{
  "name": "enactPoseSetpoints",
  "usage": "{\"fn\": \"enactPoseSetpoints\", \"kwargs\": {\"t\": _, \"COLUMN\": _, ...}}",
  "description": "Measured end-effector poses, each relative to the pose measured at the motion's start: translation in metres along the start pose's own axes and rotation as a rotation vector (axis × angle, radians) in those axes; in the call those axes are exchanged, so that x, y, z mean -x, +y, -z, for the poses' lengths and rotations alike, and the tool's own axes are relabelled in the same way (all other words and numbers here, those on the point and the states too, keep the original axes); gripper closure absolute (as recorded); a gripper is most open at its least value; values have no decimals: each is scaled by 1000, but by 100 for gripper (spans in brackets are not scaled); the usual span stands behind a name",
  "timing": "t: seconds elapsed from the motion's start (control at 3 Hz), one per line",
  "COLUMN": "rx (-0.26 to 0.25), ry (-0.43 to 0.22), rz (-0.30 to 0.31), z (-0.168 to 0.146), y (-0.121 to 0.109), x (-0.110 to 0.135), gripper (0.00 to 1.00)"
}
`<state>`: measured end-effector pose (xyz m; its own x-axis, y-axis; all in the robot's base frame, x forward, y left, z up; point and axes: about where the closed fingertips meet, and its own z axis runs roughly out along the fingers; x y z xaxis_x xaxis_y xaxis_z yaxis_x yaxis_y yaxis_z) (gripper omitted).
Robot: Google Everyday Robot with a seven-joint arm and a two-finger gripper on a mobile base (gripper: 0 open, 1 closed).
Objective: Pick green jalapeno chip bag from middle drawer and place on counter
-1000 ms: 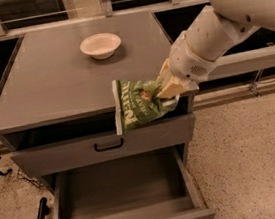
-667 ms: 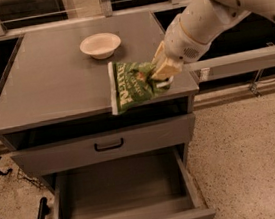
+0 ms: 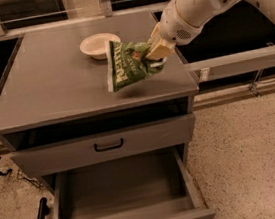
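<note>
One green chip bag (image 3: 131,66) clamped in pincer (image 3: 156,51) over tabletop (image 3: 44,88) | cream bowl (image 3: 96,45) just beyond | middle drawer (image 3: 118,190) open

The arm (image 3: 199,0) is white, with thick rounded segments and a dark seam near the wrist. Its gripper (image 3: 156,51), over the desk (image 3: 49,93), has tan, perhaps padded, jaws.

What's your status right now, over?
Status: gripper shut on green jalapeno chip bag, over the counter. Bag not yet down. Cream bowl close behind it.
</note>
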<state>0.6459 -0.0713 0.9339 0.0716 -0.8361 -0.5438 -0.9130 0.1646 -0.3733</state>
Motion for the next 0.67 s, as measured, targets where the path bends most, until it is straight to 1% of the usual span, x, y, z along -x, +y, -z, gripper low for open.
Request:
{"fn": "enactPoseSetpoints", "kwargs": {"t": 0.33, "rx": -17, "ry": -23, "rz": -38, "z": -6, "y": -6, "x": 2, "gripper": 100}}
{"fn": "enactPoseSetpoints", "kwargs": {"t": 0.67, "rx": -21, "ry": -50, "rz": -96, "z": -16, "y": -11, "x": 5, "gripper": 100}}
